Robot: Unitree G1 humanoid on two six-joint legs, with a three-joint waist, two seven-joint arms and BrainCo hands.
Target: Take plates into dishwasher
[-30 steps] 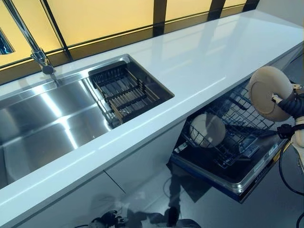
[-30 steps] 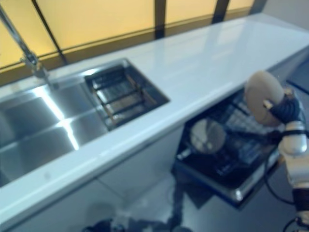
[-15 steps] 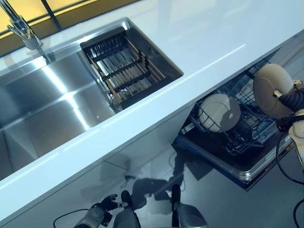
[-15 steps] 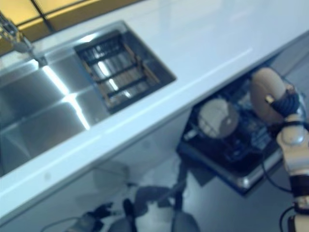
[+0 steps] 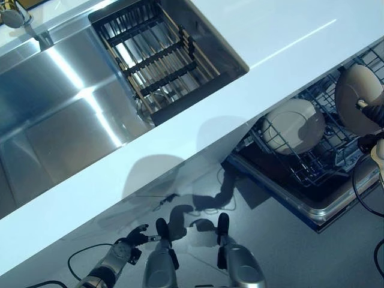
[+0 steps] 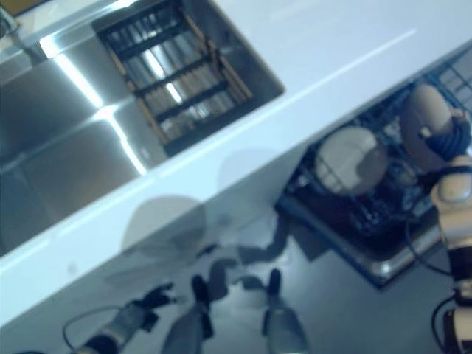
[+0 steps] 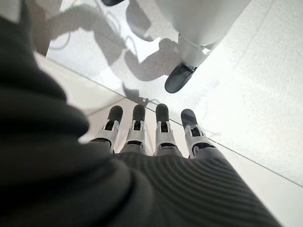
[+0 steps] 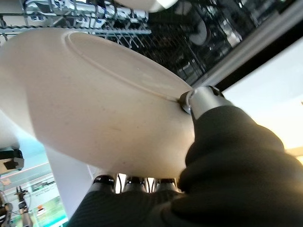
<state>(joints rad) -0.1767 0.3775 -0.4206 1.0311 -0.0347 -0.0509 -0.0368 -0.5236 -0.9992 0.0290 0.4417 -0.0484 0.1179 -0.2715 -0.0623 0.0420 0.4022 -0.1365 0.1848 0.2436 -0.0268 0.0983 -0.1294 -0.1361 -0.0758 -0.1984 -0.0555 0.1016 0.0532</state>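
Below the white countertop [image 5: 198, 129], the dishwasher rack [image 5: 312, 165] holds one plate [image 5: 294, 126]. The right hand [image 8: 203, 142] grips a beige plate [image 5: 358, 99] above it (left hand [image 5: 133, 240] relaxed, empty); next, slotting it between tines.

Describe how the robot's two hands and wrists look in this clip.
The left hand has a row of silver fingers with dark rounded tips, set in a dark ribbed cover over the back of the hand and the wrist. The right hand wears the same dark ribbed cover, with a silver thumb; its forearm is pale silver-grey.
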